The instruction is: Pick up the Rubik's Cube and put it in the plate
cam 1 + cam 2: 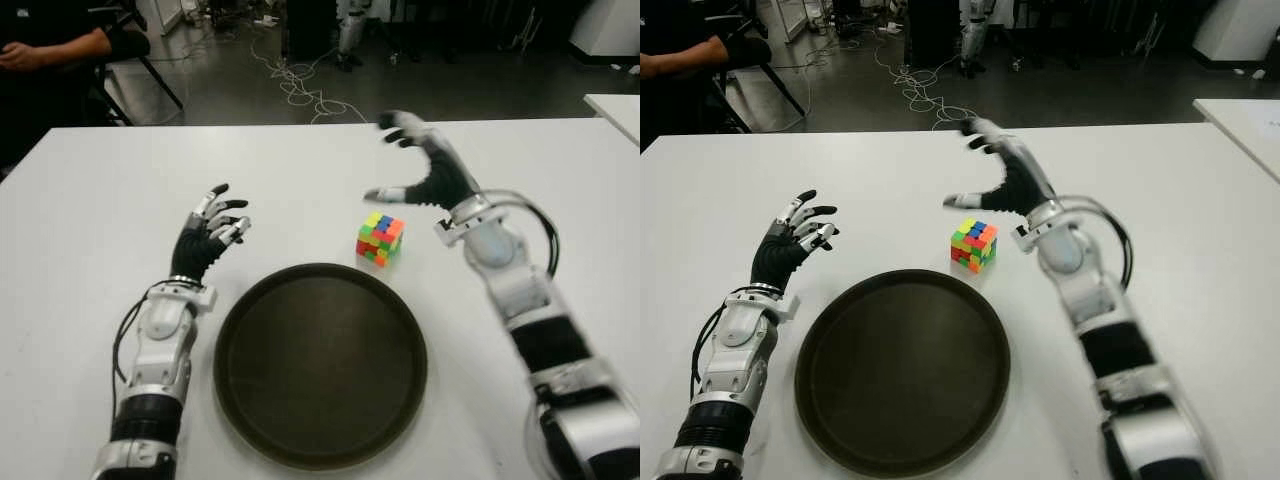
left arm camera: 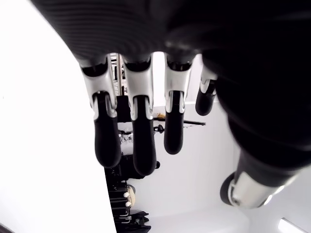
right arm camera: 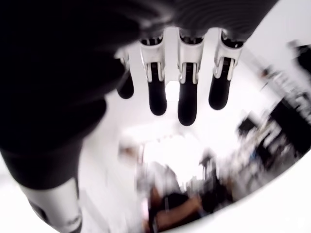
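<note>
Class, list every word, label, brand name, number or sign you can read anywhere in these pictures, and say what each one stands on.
None: no readable text shows in any view.
Rubik's Cube: plain coloured stickers, no lettering.
Plate: dark, unmarked.
Table: bare white.
Left hand and right hand: no legible labels.
Background room: too blurred to read anything.

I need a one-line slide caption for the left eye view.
Open right robot hand above the Rubik's Cube beside the empty plate; left robot hand idle.

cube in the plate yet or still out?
Out. The cube sits on the table just beyond the plate's rim; the open right hand is above it.
</note>
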